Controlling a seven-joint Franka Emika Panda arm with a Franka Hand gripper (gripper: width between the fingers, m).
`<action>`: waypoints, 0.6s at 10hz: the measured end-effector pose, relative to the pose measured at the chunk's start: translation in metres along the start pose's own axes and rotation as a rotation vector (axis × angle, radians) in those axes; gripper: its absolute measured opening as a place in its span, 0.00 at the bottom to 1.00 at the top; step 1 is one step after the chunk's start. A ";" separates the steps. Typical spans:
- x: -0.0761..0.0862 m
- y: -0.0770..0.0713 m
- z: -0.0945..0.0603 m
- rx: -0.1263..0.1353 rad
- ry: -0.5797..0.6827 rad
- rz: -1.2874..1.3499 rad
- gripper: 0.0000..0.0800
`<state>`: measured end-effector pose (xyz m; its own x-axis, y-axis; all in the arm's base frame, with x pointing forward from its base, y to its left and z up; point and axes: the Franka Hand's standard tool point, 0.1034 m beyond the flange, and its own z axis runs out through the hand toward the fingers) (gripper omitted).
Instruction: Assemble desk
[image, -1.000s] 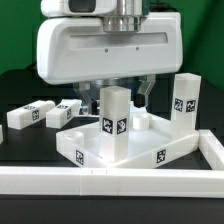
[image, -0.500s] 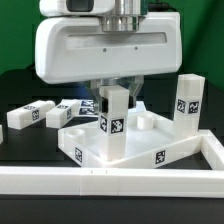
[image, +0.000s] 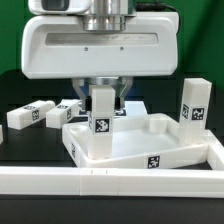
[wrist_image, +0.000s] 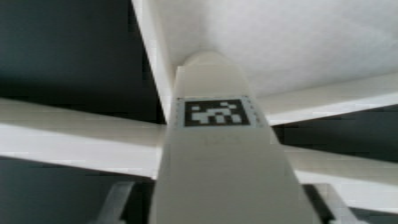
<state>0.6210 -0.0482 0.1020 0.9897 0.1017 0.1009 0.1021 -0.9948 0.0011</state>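
The white tabletop (image: 140, 142) lies rim-up against the front rail. My gripper (image: 102, 98) is shut on a white square leg (image: 101, 125) that stands upright at the tabletop's corner on the exterior view's left, tag facing the camera. A second leg (image: 195, 104) stands upright at the corner on the right. Two loose legs (image: 30, 116) (image: 66, 110) lie on the table to the left. In the wrist view the held leg (wrist_image: 222, 150) fills the middle, with the tabletop (wrist_image: 285, 30) beyond it. My gripper (wrist_image: 222, 205) grips its sides, and the joint at the socket is hidden.
The long white border rail (image: 110, 182) runs across the front and turns back at the exterior view's right (image: 214, 150). The dark table surface (image: 30, 145) lies left of the tabletop.
The held leg and my gripper have shifted toward the exterior view's left. The tabletop has turned with them, and the second leg has swung further right.
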 end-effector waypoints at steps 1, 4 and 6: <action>0.000 0.001 0.000 -0.001 0.000 0.022 0.36; 0.002 -0.001 -0.009 0.003 0.008 0.063 0.51; -0.001 -0.005 -0.020 0.009 0.018 0.113 0.68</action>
<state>0.6175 -0.0437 0.1221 0.9930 -0.0116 0.1174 -0.0092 -0.9998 -0.0202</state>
